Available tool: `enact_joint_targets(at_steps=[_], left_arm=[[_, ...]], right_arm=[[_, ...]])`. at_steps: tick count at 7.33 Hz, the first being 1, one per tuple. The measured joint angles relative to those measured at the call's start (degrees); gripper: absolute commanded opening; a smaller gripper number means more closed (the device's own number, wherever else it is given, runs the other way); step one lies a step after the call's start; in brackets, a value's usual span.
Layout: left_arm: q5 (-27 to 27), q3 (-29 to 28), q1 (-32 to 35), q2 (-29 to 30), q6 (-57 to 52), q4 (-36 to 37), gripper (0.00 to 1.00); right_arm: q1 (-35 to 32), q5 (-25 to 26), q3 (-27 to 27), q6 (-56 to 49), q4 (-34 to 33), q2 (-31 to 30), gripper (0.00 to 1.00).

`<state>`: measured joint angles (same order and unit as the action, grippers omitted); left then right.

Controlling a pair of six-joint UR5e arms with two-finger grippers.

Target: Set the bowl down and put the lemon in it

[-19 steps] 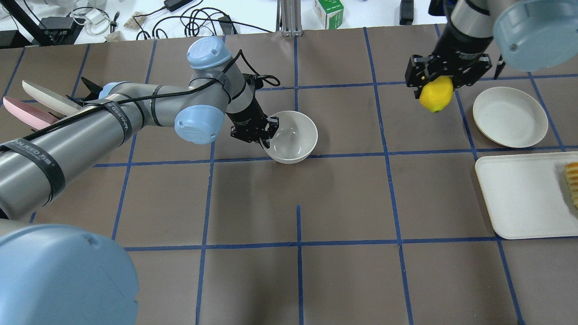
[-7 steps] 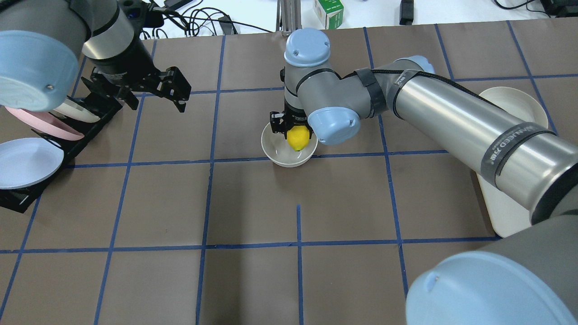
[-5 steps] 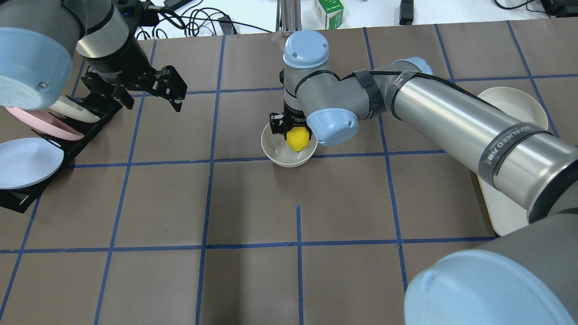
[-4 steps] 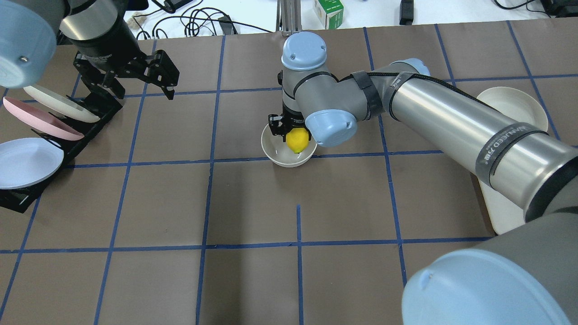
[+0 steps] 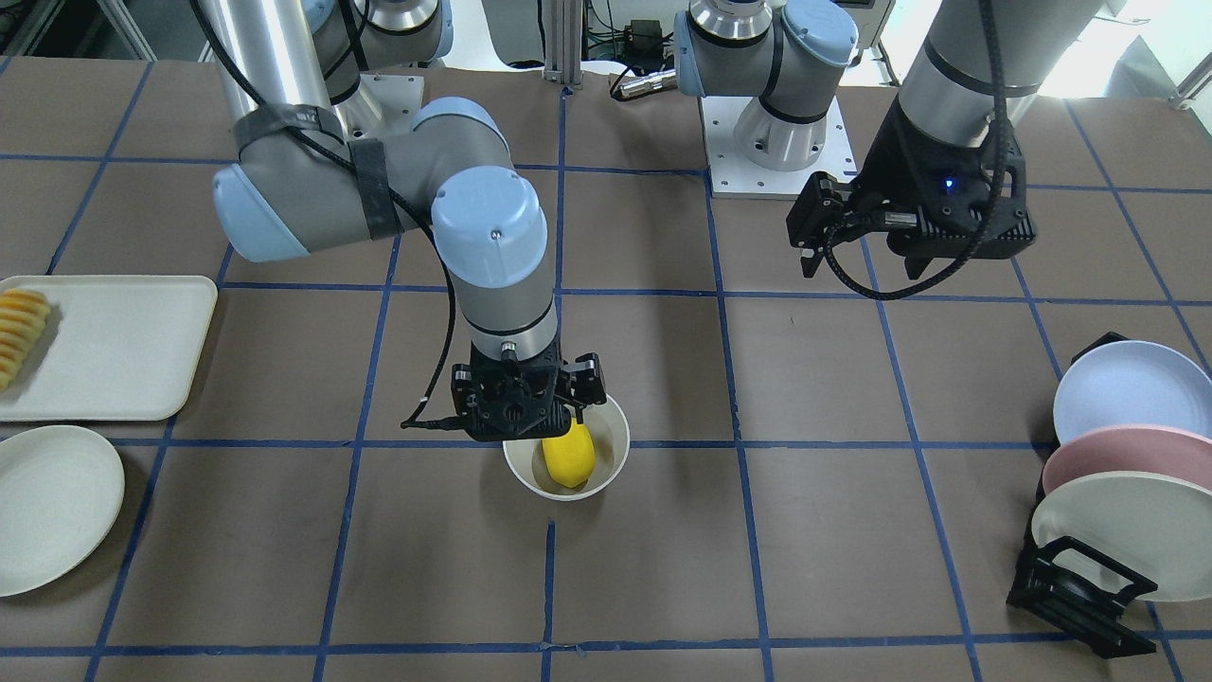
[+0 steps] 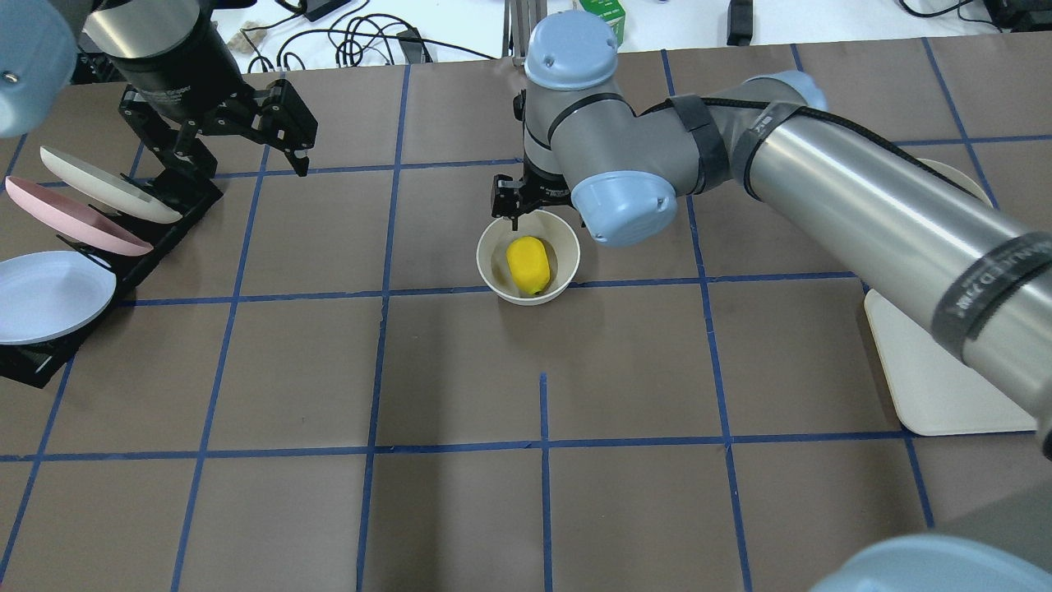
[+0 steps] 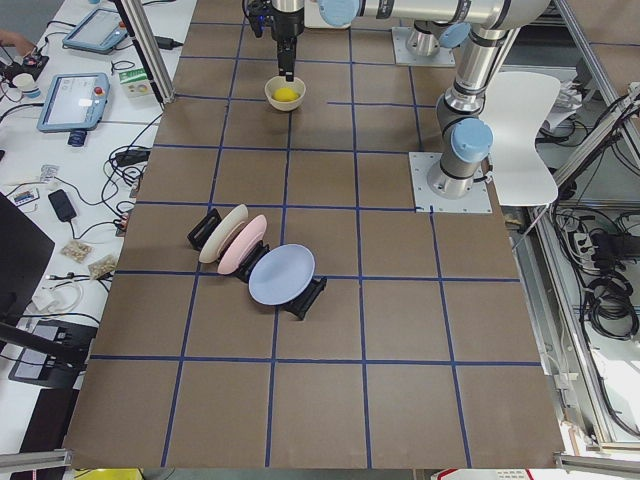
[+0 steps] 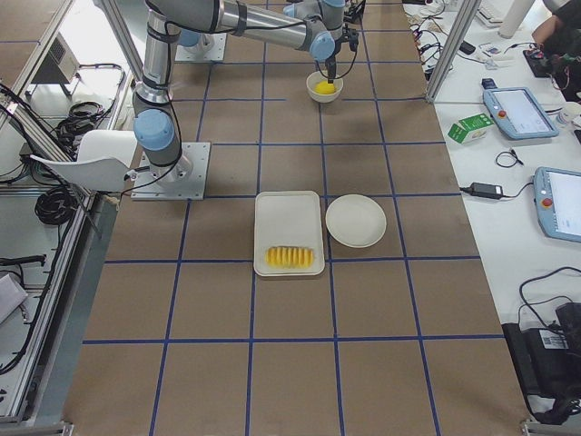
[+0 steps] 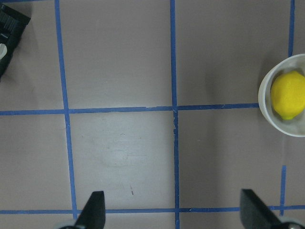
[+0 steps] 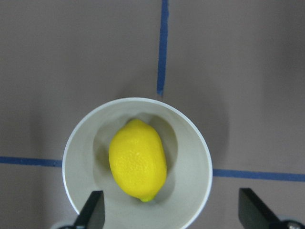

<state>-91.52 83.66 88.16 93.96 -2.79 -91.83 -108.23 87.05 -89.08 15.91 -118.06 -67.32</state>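
The off-white bowl (image 6: 486, 263) stands on the brown mat near the table's middle. The yellow lemon (image 6: 528, 265) lies inside it, free of any finger. My right gripper (image 6: 526, 204) is open and empty, raised just above the bowl's far rim. In the right wrist view the lemon (image 10: 138, 165) rests in the bowl (image 10: 200, 143) below the spread fingertips (image 10: 93, 210). The front view shows the same bowl (image 5: 615, 434), lemon (image 5: 568, 457) and right gripper (image 5: 525, 403). My left gripper (image 6: 234, 148) is open and empty, raised far to the left near the plate rack.
A black rack (image 6: 177, 201) holds pastel plates (image 6: 74, 218) at the left edge. A flat off-white plate (image 5: 47, 507) and a white tray (image 5: 104, 346) with orange-yellow sliced pieces (image 5: 19, 332) lie on my right side. The right arm (image 6: 822, 189) spans the right half.
My right gripper has opened, let go of the lemon and risen above the bowl; the lemon now lies in the bowl. My left gripper has drawn further back toward the far left.
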Motion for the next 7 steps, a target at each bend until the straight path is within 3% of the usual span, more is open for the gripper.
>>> enact_joint_targets(at_steps=[4,7], left_arm=[[0.13,-0.66,-0.09,0.16,1.01,-0.29,1.00],[0.35,-0.83,-0.04,-0.06,1.52,-1.29,1.00]], right_arm=[[15.23,1.26,-0.20,-15.50,18.07,-15.61,1.00],[18.16,1.98,-0.56,-18.18,27.83,-23.92,1.00]])
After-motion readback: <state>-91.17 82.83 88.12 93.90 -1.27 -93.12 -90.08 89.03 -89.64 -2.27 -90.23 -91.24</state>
